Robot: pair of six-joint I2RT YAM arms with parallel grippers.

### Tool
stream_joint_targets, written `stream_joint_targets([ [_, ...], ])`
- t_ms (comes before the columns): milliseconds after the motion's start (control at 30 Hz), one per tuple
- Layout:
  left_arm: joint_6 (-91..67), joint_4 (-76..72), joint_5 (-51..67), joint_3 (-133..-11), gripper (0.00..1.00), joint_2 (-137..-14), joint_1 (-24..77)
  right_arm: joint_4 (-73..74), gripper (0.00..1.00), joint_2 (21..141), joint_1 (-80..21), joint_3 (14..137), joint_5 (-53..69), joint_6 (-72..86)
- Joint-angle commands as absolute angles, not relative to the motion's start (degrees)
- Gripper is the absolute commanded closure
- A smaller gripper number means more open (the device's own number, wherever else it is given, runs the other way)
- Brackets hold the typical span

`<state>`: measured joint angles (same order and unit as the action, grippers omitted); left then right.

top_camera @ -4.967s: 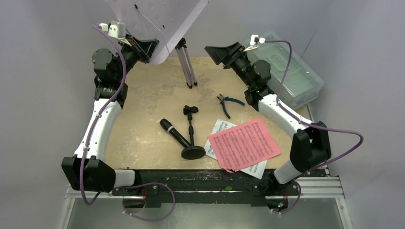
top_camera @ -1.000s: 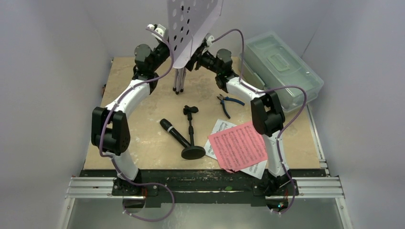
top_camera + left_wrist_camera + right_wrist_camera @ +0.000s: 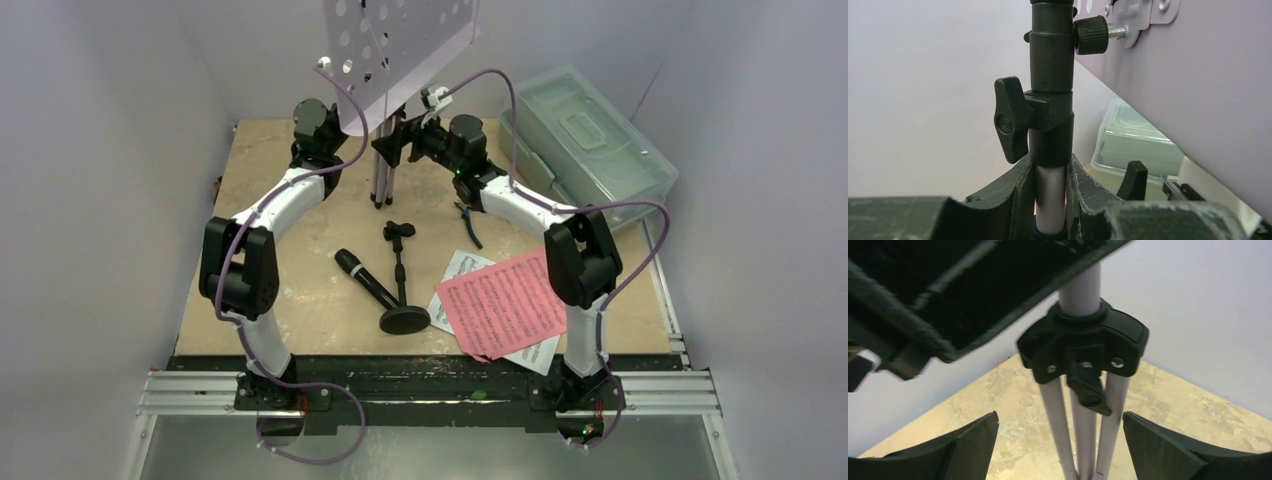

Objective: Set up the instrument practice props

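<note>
Far centre of surface: lavender music stand, pole roughly upright, punched tray tilted at the top. The legs are folded close together under the black hub, and their lower ends are down near the surface.

Left gripper: fingers narrow, clamped on the stand's pale pole just below the black collar and its wing knob. The tray's underside fills the upper right of this view.

Right gripper: fingers wide, one on each side of the folded legs with a clear gap on both sides, so they grip nothing.

Near centre: short black mic stand appears to rest on its round base, clip at the far end. Black microphone lies flat just to its left, its tail end close to the base.

Near right: pink sheet lies over white sheets, both flat.

Blue-handled pliers lie beside the right forearm. Clear lidded box sits at the far right edge.
</note>
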<state>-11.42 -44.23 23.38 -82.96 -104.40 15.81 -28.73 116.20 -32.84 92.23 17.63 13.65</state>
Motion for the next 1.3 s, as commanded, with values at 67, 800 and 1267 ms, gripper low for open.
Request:
stream_joint_targets([
  [67, -12.24, -54.97, 20.65, -81.28, 1.00, -99.81, 15.56, -35.36, 0.01, 108.36, -31.24, 85.70, 20.88, 19.28],
  [800, -18.03, -60.70, 16.77, -79.98, 1.00, -94.78, 15.56, -33.96, 0.66, 113.57, -30.82, 91.74, 17.23, 14.72],
  [1267, -21.46, -64.78, 15.70, -83.07, 1.00, -95.47, 15.57, -35.37, 0.79, 119.78, -36.70, 96.62, 2.23, 4.97],
])
